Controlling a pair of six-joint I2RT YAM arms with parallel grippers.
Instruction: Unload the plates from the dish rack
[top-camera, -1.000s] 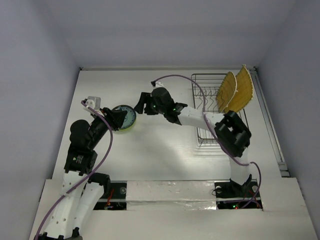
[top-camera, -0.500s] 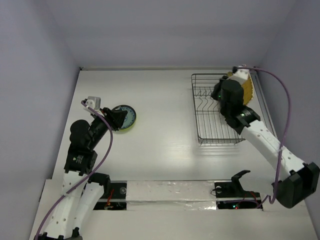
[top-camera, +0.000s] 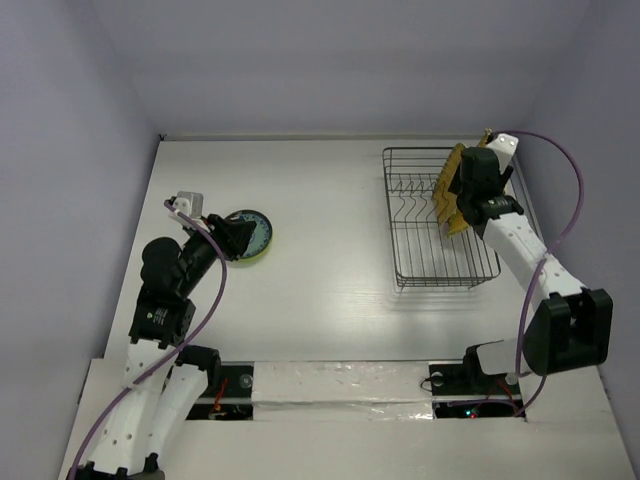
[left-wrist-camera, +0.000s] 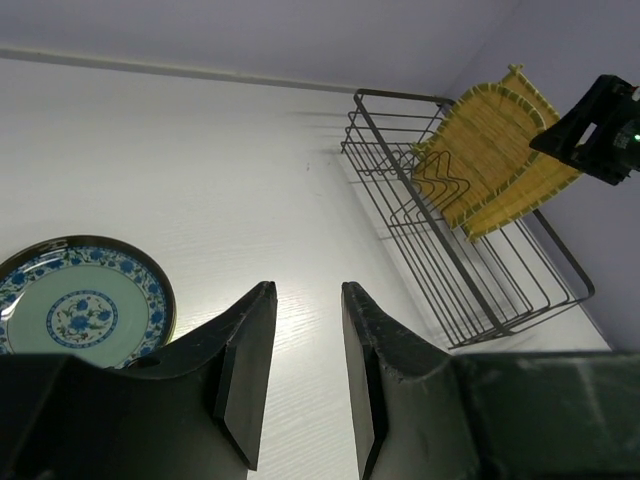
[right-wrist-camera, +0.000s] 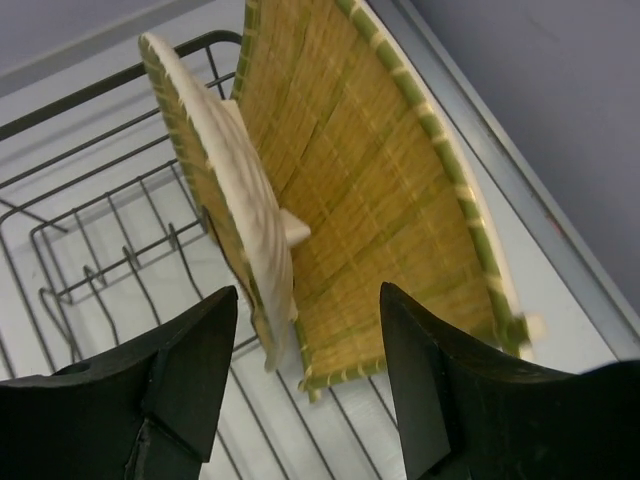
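Observation:
The dark wire dish rack (top-camera: 396, 222) stands at the right. Two tan woven bamboo plates (top-camera: 449, 186) lean upright at its far right end. My right gripper (top-camera: 459, 217) hangs open just over them. In the right wrist view its fingers (right-wrist-camera: 308, 290) straddle the near edge of the rounded plate (right-wrist-camera: 228, 190) and the square plate (right-wrist-camera: 370, 170), touching neither. A small round plate with a blue flower pattern (top-camera: 254, 234) lies on a lime-green one at the left. My left gripper (top-camera: 232, 238) is open and empty beside it, with the plate (left-wrist-camera: 75, 312) to its left.
The rack (left-wrist-camera: 470, 290) holds a row of upright tines (right-wrist-camera: 120, 260) with empty slots. A raised rail (top-camera: 545, 250) runs along the table's right edge, close to the rack. White walls close the back and both sides.
My right arm has swung from the middle of the table, near the small plates, over to the rack's far right end above the bamboo plates. The left arm has not moved.

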